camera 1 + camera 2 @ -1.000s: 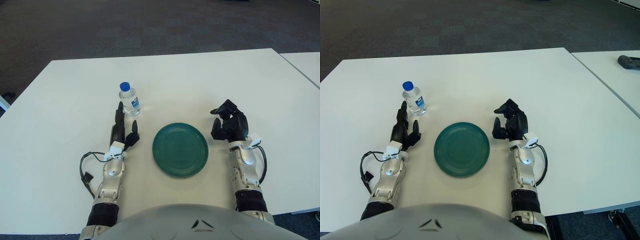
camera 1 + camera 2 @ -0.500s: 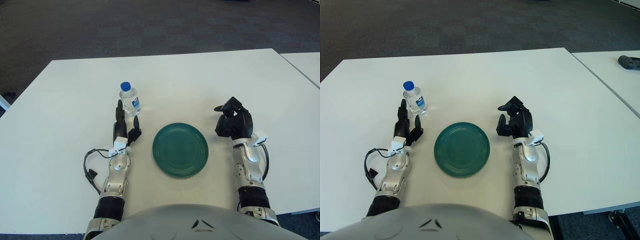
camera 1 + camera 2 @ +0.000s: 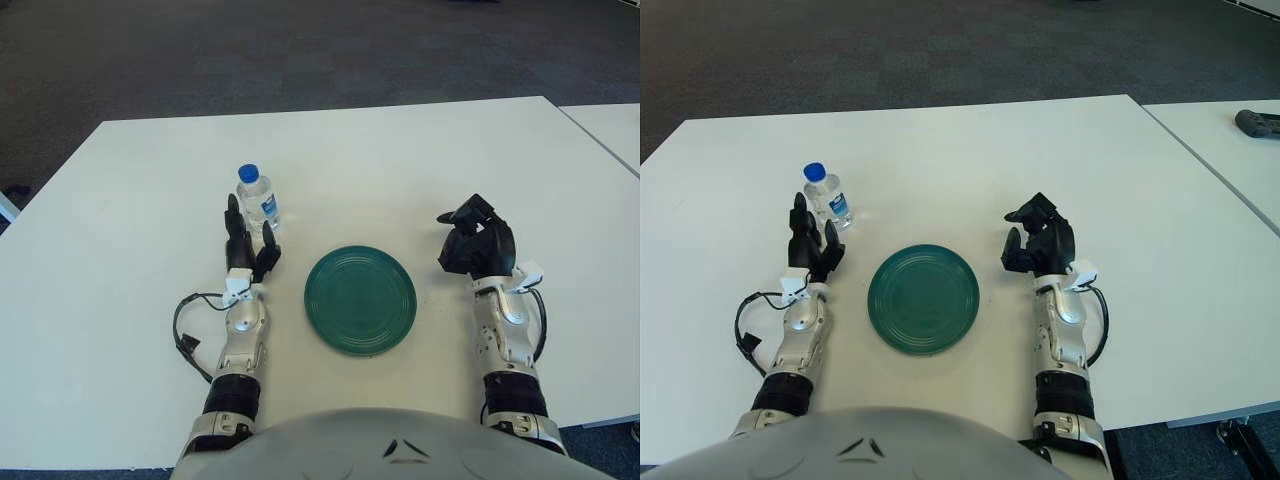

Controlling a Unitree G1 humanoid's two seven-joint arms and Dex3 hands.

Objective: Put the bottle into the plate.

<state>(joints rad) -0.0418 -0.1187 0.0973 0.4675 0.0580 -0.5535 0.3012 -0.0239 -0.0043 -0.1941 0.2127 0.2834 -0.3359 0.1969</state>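
Fingers [image 3: 231, 214] of the left hand [image 3: 243, 245] spread empty just beside the upright bottle [image 3: 257, 200]; right hand [image 3: 478, 245] curled, empty.

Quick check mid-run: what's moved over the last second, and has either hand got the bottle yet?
The left hand has reached forward, its open fingers now beside the clear plastic bottle with the blue cap, not yet gripping it. The right hand drifted slightly right. Bottle and round green plate haven't moved on the white table.

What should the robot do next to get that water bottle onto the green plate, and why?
Probably reach the left hand a little farther forward and close it around the bottle. Its open fingers sit just short of the upright bottle, holding nothing, and the plate lies bare to its right.
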